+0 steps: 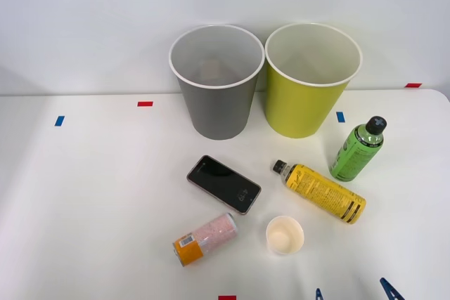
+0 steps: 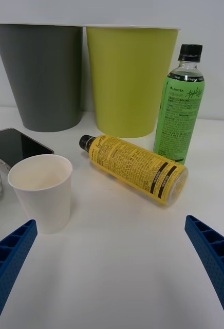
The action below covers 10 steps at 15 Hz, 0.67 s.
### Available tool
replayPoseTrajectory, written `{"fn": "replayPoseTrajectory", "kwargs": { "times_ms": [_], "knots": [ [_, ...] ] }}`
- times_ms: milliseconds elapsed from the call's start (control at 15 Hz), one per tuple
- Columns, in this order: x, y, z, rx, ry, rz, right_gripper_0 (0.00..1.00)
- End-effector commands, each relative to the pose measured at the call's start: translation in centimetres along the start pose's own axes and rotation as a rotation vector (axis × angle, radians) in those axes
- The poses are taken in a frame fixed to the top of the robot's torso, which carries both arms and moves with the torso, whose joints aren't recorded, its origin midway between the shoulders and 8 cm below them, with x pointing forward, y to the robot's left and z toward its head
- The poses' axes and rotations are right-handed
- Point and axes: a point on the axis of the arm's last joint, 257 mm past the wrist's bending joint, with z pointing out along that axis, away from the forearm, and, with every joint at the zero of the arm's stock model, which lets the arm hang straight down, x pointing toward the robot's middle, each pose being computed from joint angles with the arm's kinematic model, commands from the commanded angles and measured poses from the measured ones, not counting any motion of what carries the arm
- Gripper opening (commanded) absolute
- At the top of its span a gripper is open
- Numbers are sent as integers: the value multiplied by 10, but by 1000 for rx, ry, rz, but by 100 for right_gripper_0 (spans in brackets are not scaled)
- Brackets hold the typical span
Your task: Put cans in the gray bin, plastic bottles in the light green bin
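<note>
Right gripper wide open, empty, low over the table. Just ahead: yellow bottle on its side, apart from the fingers. Green bottle upright beyond, near light green bin.

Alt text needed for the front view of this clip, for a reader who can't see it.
A white table holds a gray bin and a light green bin side by side at the back. In front lie a yellow bottle and a pink can, with a green bottle upright, a phone and a paper cup.
</note>
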Motion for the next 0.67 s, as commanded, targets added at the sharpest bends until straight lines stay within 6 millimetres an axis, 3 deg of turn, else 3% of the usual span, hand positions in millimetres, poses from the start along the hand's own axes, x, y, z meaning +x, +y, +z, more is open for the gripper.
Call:
{"fn": "replayPoseTrajectory", "kwargs": {
  "times_ms": [67,667],
  "knots": [
    [0,0,0,0,0,0,100],
    [0,0,0,0,0,0,100]
  ]
}}
